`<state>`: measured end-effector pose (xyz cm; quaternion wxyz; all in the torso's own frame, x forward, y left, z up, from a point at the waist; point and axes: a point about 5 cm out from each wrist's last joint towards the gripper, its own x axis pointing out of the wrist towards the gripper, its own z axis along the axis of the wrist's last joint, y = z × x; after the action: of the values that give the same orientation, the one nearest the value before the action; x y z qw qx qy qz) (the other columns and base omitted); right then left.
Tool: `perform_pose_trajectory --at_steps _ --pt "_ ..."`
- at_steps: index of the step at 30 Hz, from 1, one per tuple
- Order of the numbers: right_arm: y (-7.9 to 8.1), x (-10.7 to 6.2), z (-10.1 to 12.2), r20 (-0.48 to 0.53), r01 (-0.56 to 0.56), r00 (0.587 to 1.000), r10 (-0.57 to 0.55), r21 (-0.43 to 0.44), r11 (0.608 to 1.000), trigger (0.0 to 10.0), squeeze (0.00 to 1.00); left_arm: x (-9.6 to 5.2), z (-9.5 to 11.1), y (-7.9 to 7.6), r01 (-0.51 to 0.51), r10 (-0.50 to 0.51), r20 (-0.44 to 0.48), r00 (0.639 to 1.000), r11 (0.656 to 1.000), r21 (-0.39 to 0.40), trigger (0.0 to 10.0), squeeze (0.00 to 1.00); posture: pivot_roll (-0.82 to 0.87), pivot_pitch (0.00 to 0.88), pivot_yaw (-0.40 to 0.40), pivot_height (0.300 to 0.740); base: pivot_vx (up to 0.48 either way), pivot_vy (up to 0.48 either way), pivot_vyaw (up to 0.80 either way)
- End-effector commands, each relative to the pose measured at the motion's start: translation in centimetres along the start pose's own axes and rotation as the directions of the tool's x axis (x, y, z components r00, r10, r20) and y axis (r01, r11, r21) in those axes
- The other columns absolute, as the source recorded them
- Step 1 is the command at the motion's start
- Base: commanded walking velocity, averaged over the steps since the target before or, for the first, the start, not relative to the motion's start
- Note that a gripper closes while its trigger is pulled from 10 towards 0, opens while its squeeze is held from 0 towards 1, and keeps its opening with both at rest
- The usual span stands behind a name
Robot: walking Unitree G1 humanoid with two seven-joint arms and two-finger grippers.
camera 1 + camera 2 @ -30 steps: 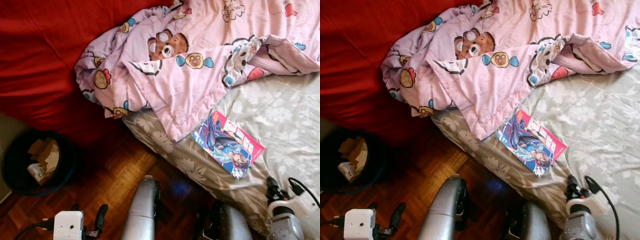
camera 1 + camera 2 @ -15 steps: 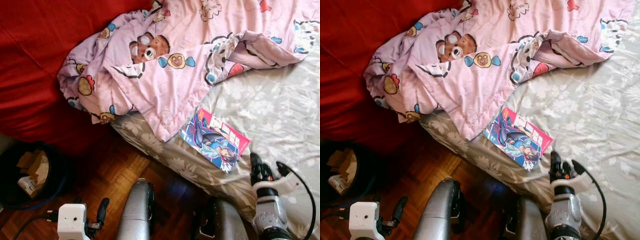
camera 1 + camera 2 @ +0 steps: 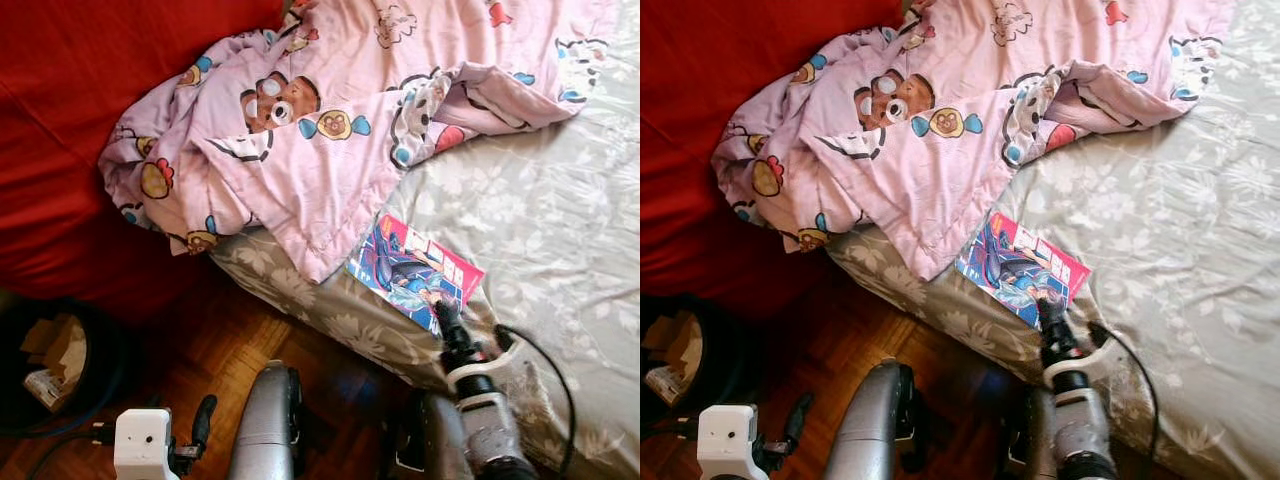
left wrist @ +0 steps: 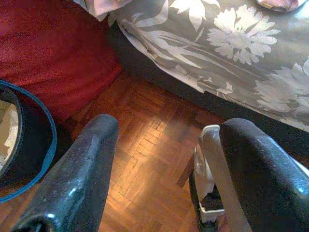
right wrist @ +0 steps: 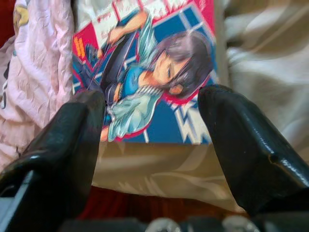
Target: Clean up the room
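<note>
Setting: bed (image 3: 560, 210) with grey floral sheet, pink bear-print blanket (image 3: 330, 130) bunched across it, parquet floor (image 3: 220, 350) below.
Comic book (image 3: 414, 271): flat near the bed's edge, just beside the blanket's hem; long axis diagonal.
Right gripper (image 5: 152, 128): reaches up over the bed edge, fingers spread apart at the book's near edge, holding nothing.
Left gripper (image 4: 164, 159): high over the floor, fingers apart, empty.
Bin (image 3: 50, 365): on the floor, cardboard scraps inside.

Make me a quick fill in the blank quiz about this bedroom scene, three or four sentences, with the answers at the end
1. The comic book lies on the ____ bedsheet.
2. The right gripper is at the book's near edge with its fingers ____.
3. The pink blanket is printed with cartoon ____.
4. The bin stands on the ____ floor.

Answers: floral; open; bears; wooden
</note>
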<state>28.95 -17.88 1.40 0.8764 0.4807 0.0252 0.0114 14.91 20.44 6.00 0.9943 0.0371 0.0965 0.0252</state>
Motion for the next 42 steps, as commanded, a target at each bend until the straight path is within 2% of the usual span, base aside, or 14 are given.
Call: perform_pose_trajectory --at_steps 1,14,26,42 --pt "-1.1 -1.0 -0.9 -0.031 0.063 0.998 -0.062 0.028 0.998 10.0 0.0 -1.2 -1.3 0.4 -0.016 0.017 -0.065 0.998 1.0 0.021 10.0 0.0 0.25 0.407 0.072 0.643 0.0 0.0 0.0" --pt "-0.6 -0.2 0.2 0.01 0.013 1.0 -0.013 0.049 0.999 10.0 0.0 -1.9 -1.6 0.5 -0.025 0.027 -0.075 0.997 0.999 0.026 10.0 0.0 0.25 0.424 0.071 0.643 0.0 0.0 0.0" --pt "-1.1 -0.4 0.4 0.029 0.045 0.998 -0.047 0.072 0.996 10.0 0.0 -3.1 -1.7 0.8 -0.024 0.028 -0.097 0.995 0.999 0.044 10.0 0.0 0.26 0.458 0.078 0.643 0.0 0.0 0.0" --pt "-2.1 -1.2 0.0 -0.019 0.096 0.995 -0.095 0.067 0.993 10.0 0.0 -4.1 -1.7 0.7 -0.013 0.019 -0.119 0.993 0.999 0.051 10.0 0.0 0.27 0.483 0.088 0.643 0.0 0.0 0.0"
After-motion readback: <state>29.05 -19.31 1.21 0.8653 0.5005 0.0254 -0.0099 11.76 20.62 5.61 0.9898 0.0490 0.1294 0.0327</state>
